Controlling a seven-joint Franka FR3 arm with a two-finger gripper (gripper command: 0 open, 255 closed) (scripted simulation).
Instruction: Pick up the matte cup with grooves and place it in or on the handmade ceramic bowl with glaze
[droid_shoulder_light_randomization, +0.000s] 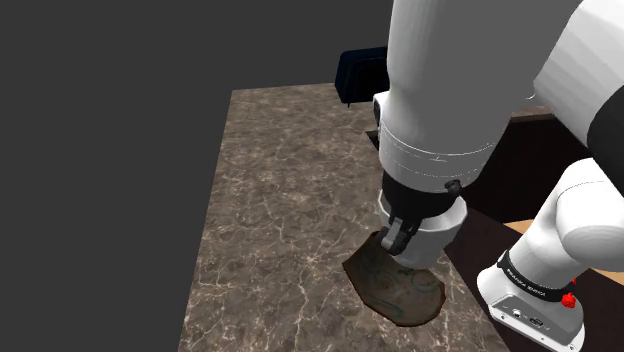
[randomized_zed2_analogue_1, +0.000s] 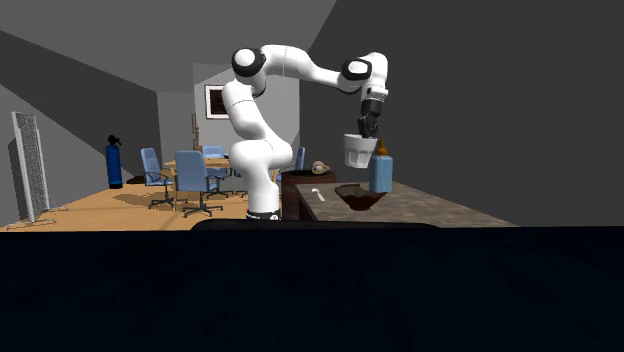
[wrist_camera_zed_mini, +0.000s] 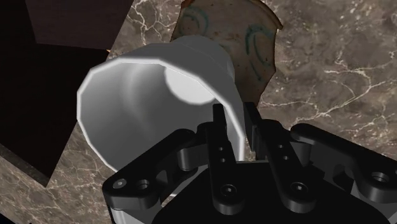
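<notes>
Hidden bits first. In the shoulder view the forearm and wrist cover most of what sits under the gripper (droid_shoulder_light_randomization: 400, 238). The cup can't be made out there for sure. The bowl (droid_shoulder_light_randomization: 396, 292) is partly behind the hand, w/ its brown rim and teal-marked inside sticking out below the jaws on the marble counter (droid_shoulder_light_randomization: 270, 230).

In the second exterior view a dark navy mass (randomized_zed2_analogue_1: 300, 290) blocks the whole lower half, so the counter (randomized_zed2_analogue_1: 440, 208) is just a thin strip. In the wrist view the hand's black body cuts off the cup's near wall.

Jaws are clamped on the cup (wrist_camera_zed_mini: 159, 89) at its rim wall, one inside and one outside. The gripper (wrist_camera_zed_mini: 235, 124) carries it, mouth toward the hand. The cup is plain white w/ a faceted rim, and no grooves can be made out. Its inside is smooth white wall and base.

In the second exterior view the cup (randomized_zed2_analogue_1: 358, 150) hangs upright right under the gripper (randomized_zed2_analogue_1: 368, 128), clear of the counter. The bowl (randomized_zed2_analogue_1: 360, 198) sits below the jaws, apart from the cup. From the wrist, the bowl (wrist_camera_zed_mini: 257, 48) lies beyond the held cup and is part-covered by it. It is brown glaze w/ teal swirls inside.

A blue bottle (randomized_zed2_analogue_1: 380, 168) stands beside the jaws and overlaps the cup's edge, so can't tell if they touch.
</notes>
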